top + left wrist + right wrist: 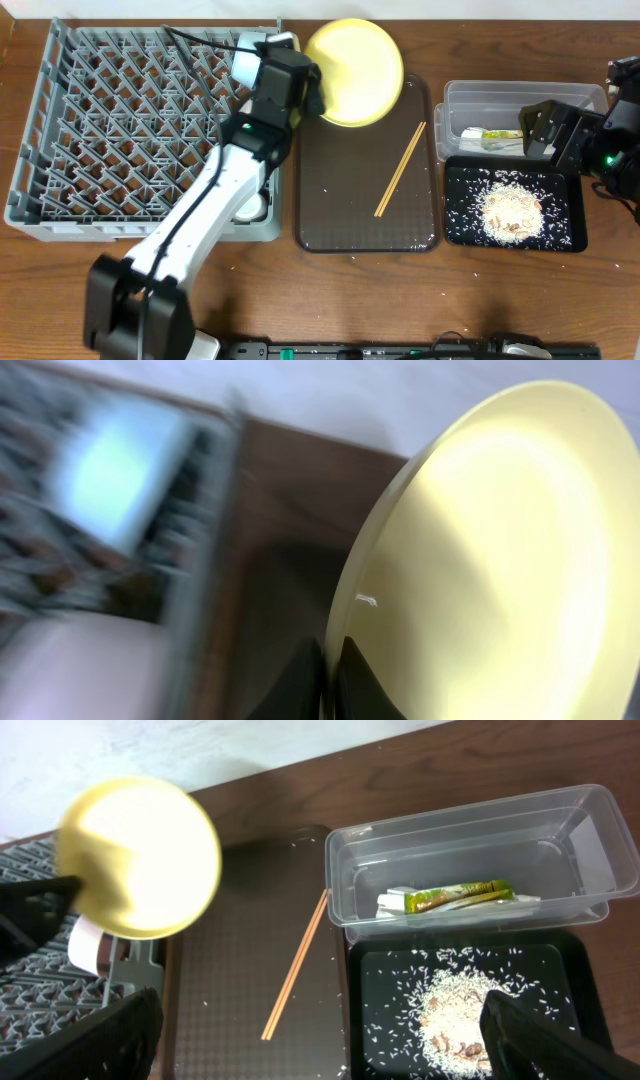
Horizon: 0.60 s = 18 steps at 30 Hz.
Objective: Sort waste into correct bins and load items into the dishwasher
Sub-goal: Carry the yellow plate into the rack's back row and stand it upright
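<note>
Yellow plate (355, 70), clenched in my left claw (332, 680) beside the rack (100, 120), awaited loading, like the chopsticks (400, 170) to its right; waste (510, 210) lay binned by my open right claw (530, 130).

One grey dish rack (120, 120) stands left of the brown serving tray (340, 205), and there is one such tray. One yellow plate (355, 70) sits over the tray's far-left corner. Two chopsticks (400, 170) lie on the tray, close together. Right of the tray are two bins: one clear tub (500, 100) and one black tray (455, 228). The tub holds one green-and-yellow wrapper (460, 897) and one piece of white paper (393, 903). The black tray carries one heap of rice scraps (512, 210) — the stray grains around it are too many to count. In the rack's side nearest the tray are two white cups (250, 207) and one pale blue bowl (245, 58), all partly hidden.
</note>
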{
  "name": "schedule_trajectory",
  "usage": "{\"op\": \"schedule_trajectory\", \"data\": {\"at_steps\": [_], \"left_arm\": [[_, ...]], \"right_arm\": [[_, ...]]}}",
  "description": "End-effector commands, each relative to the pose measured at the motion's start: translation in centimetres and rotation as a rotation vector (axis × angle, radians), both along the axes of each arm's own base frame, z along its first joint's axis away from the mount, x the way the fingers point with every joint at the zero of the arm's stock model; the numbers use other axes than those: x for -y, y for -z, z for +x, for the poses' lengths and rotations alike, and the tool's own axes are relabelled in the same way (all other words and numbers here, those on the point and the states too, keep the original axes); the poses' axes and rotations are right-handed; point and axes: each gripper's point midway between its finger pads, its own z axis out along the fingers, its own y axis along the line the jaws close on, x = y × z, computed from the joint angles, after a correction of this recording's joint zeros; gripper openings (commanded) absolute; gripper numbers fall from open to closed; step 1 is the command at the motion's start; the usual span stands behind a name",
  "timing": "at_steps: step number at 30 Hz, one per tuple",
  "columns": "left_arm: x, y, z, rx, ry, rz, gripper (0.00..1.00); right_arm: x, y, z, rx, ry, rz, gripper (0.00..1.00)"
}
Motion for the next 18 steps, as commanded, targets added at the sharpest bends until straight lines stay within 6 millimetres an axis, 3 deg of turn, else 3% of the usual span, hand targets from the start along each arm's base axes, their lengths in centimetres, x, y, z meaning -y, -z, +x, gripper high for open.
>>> {"op": "schedule_trajectory", "data": {"at_steps": [1, 7, 9, 18], "left_arm": [[-5.7, -4.1, 0.0, 0.110, -0.127, 0.241, 0.07], [-13.2, -9.1, -0.3, 0.198, -0.257, 0.523, 0.07], [-14.9, -9.9, 0.1, 0.211, -0.259, 0.606, 0.07], [-22.4, -10.3, 1.5, 0.192, -0.366, 0.747, 0.08]], "right_arm": [[0.3, -0.1, 0.0, 0.004, 0.006, -0.012, 0.99], [0.3, -0.1, 0.0, 0.004, 0.006, -0.012, 0.99], [0.3, -0.1, 0.0, 0.004, 0.006, -0.012, 0.99], [0.3, -0.1, 0.0, 0.004, 0.006, -0.012, 0.99]]}}
